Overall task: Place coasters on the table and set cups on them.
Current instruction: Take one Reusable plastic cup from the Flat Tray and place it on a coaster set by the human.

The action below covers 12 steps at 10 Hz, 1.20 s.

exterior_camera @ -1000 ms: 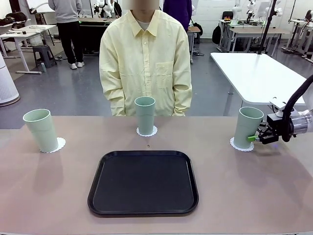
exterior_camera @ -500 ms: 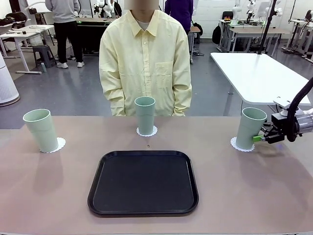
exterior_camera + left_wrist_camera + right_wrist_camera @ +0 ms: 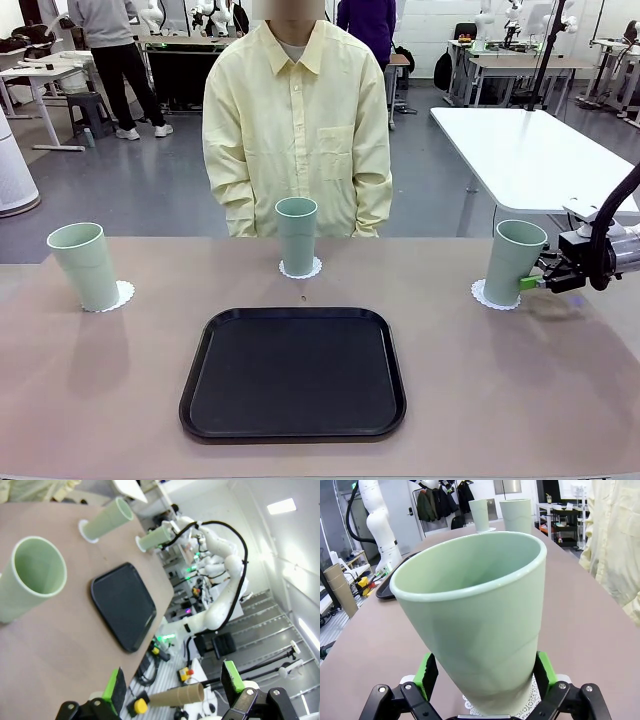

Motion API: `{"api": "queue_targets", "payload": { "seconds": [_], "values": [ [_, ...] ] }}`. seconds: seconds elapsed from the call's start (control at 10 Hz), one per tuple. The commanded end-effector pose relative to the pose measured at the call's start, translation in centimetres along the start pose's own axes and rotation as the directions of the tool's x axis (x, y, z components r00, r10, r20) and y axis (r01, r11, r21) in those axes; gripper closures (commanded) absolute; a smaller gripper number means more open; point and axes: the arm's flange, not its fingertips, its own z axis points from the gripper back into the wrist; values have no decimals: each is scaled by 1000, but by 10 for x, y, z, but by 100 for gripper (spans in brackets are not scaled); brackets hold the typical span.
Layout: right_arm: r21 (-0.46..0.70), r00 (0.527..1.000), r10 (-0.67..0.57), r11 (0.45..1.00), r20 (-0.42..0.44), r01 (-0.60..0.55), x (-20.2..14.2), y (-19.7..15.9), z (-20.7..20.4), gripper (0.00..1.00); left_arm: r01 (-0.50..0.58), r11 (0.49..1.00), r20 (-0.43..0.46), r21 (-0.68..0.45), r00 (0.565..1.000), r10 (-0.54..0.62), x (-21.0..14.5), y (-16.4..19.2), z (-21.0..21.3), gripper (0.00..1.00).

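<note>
The right gripper (image 3: 533,283), jaws spread, flanks the base of a tall mint-green plastic cup (image 3: 513,262) standing on a white scalloped coaster (image 3: 482,296) at the beige table's (image 3: 500,400) right side. The left gripper (image 3: 175,685) hangs open above the table.

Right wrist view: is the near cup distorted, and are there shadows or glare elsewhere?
Right wrist view: the near cup looms, stretched by the wide angle. Front view: soft shadows beside each cup, the tray matte without glare. Left wrist view: the ceiling light is overexposed, the scene tilted.
</note>
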Motion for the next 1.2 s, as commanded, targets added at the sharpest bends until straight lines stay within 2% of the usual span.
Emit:
{"api": "queue_targets", "payload": {
  "seconds": [0.0,0.7,0.9,1.0,1.1],
  "values": [
    [0,999,-32,999,-22,32,3,-5,5,0,7,1000,9,-7,1000,-7,1,-2,1,0],
    [-34,993,-102,994,-52,100,-3,1,30,0,7,1000,9,-7,1000,-7,1,-2,1,0],
    [-63,983,-160,986,-90,155,-4,12,44,0,7,1000,9,-7,1000,-7,1,-2,1,0],
    [-74,976,-179,982,-121,171,5,22,49,0,7,1000,9,-7,1000,-7,1,-2,1,0],
    [-86,952,-236,971,-197,223,28,41,49,0,7,1000,9,-7,1000,-7,1,-2,1,0]
  ]
}}
